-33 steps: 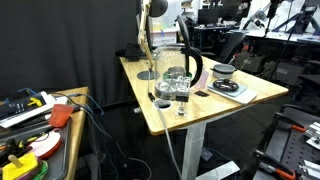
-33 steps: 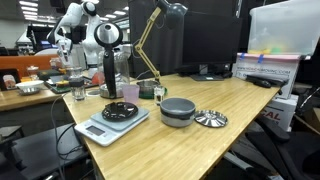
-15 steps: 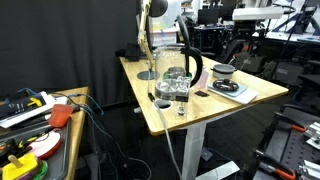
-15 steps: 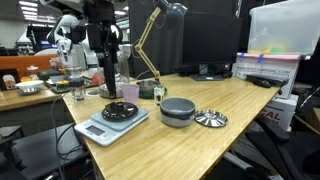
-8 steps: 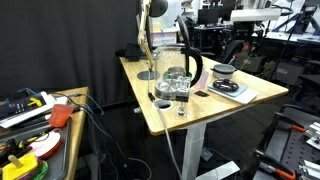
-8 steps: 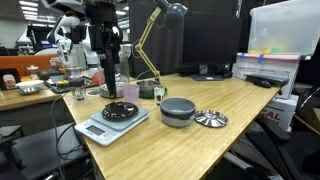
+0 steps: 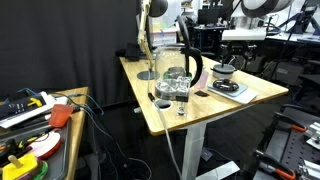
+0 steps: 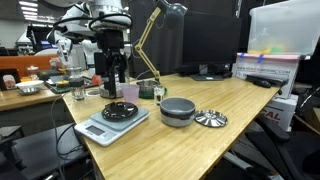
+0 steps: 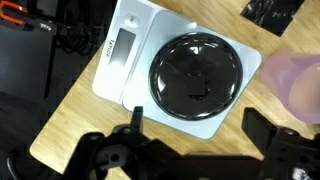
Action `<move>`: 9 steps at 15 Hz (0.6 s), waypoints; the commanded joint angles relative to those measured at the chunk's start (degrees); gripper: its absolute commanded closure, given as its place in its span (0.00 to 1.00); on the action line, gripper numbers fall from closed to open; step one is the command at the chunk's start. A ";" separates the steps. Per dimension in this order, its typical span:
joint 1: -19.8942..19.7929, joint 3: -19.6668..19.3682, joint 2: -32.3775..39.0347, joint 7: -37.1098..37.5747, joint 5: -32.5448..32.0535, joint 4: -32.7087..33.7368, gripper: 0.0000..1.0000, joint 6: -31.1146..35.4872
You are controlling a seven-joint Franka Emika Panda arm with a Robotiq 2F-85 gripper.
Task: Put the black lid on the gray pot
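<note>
Gripper (image 9: 195, 115) shows at the bottom of the wrist view, jaws spread wide w/ nothing betw. them. It hangs over the flat round black lid (image 9: 197, 77). The lid lies centred on a white rectangular kitchen scale (image 9: 122, 52) that fills the mid-left of that frame. Bare wood tabletop (image 9: 70, 120) shows at lower left. A small black object (image 9: 272, 12) sits in the upper right corner. There is a translucent pink cup at the right edge.

In an exterior view, L to R: the gripper (image 8: 113, 86) is at centre-left, above the lid (image 8: 120, 109) on the scale (image 8: 100, 128), not touching it. The scale sits near the table's front-left corner. Just right of it, and apart from it, is the squat round gray metal pot (image 8: 178, 111). It has a paler rim and is uncovered; its inside is partly visible from this angle. Right again, near the pot, lies a shiny silver disc (image 8: 210, 119). Past that is open wood toward the right of the frame.

In an exterior view, a tall clear glass jug w/ black handle (image 7: 178, 72) stands mid-table, left of the gripper (image 7: 230, 66). Its contents can't be told.
</note>
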 commanded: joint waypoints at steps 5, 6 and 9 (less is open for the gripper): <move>3.90 -5.19 11.48 -2.32 6.33 6.55 0.00 1.32; 4.28 -5.45 12.46 -3.48 8.02 7.31 0.00 0.94; 5.34 -6.02 14.81 -6.46 11.82 9.00 0.00 0.03</move>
